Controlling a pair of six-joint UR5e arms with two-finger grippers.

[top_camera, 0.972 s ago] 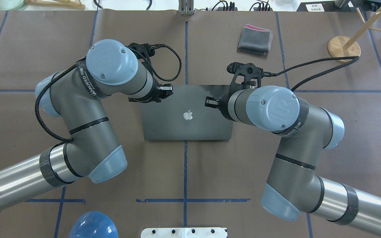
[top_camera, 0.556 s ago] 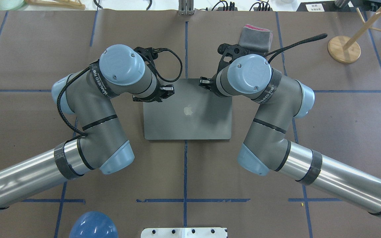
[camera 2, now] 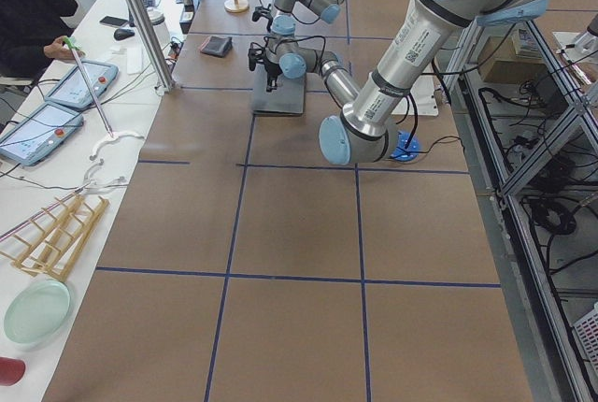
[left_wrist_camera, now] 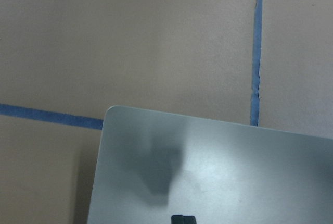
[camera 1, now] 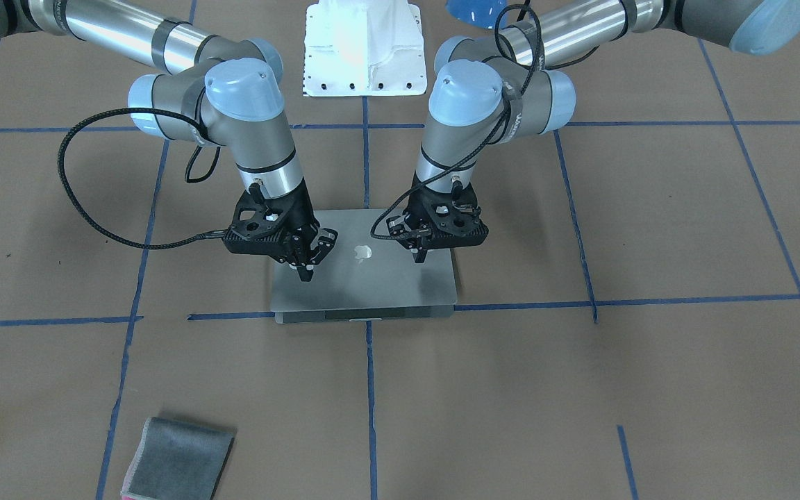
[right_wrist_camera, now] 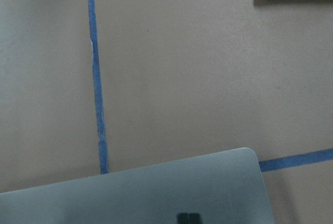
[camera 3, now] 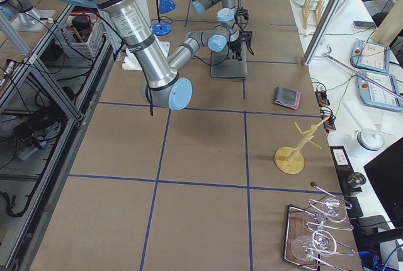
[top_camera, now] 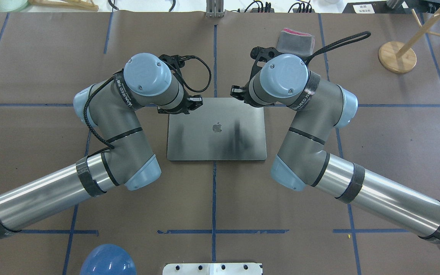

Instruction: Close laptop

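The space-grey laptop (top_camera: pixel 204 145) lies at the table's middle with its lid lowered almost flat, apple logo up. In the front-facing view (camera 1: pixel 365 288) a thin dark strip of the base shows under the lid's edge. My left gripper (top_camera: pixel 196 101) is shut, its tip over the lid's far left part (camera 1: pixel 419 255). My right gripper (top_camera: pixel 235 91) is shut, its tip over the lid's far right part (camera 1: pixel 306 271). Whether the tips touch the lid I cannot tell. Each wrist view shows a far lid corner, the left (left_wrist_camera: pixel 234 172) and the right (right_wrist_camera: pixel 156 198).
A folded grey cloth (top_camera: pixel 294 42) lies beyond the right wrist. A wooden stand (top_camera: pixel 397 56) is at the far right. A blue dome (top_camera: pixel 108 261) and a white plate (top_camera: pixel 212 268) sit at the near edge. Brown paper with blue tape lines covers the table.
Both wrists have moved away from the robot toward the lid's far edge, the right one farthest. The lid has come down to nearly flat.
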